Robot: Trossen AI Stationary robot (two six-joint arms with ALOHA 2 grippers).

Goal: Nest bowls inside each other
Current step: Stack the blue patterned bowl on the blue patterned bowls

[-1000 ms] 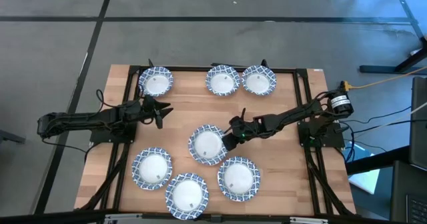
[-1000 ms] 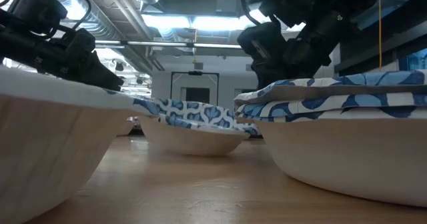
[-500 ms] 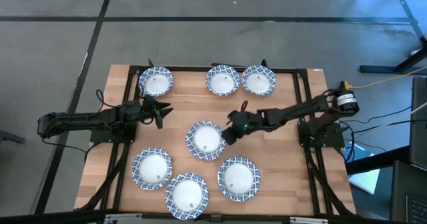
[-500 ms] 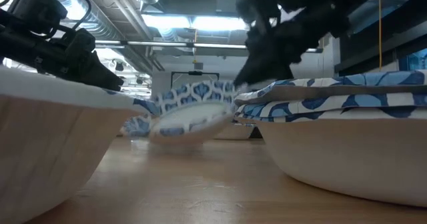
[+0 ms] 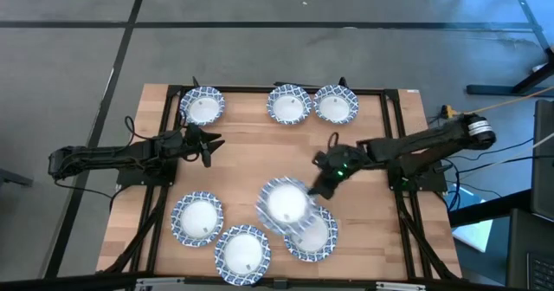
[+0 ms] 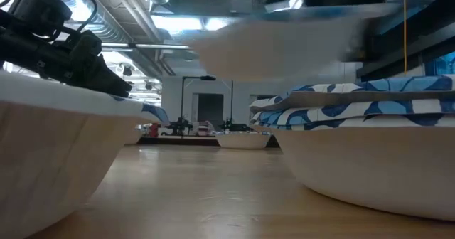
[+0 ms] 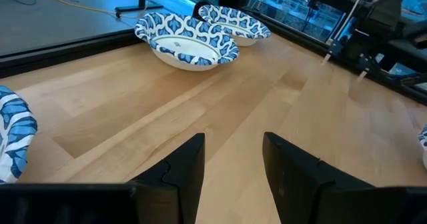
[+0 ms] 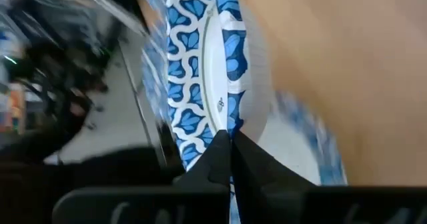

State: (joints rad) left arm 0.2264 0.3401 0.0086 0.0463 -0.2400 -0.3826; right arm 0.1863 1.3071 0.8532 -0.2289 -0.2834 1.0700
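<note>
Blue-and-white rimmed bowls stand on their bases on the wooden table: three along the far edge, two near left, and a near-right bowl whose rims show stacked in the low view. My right gripper is shut on one more bowl, blurred, in the air partly over the near-right bowl. My left gripper is open over bare wood at the table's left, touching nothing. My right gripper pinches the patterned rim of the carried bowl between its two fingers, on the side toward the table's right. The fingers come slanting down from the right. The bowl is lifted clear of the table, its open side roughly upward.
The table is framed by dark rails at left, right and far sides. Bare wood lies in the middle between the far row and the near group. Two far bowls lie ahead of my left gripper.
My right gripper took the centre bowl by its rim, nudged it toward the left with the bowl tipping, then lifted it clear and carried it toward the near edge, partly over the near-right bowl. My left arm kept still.
</note>
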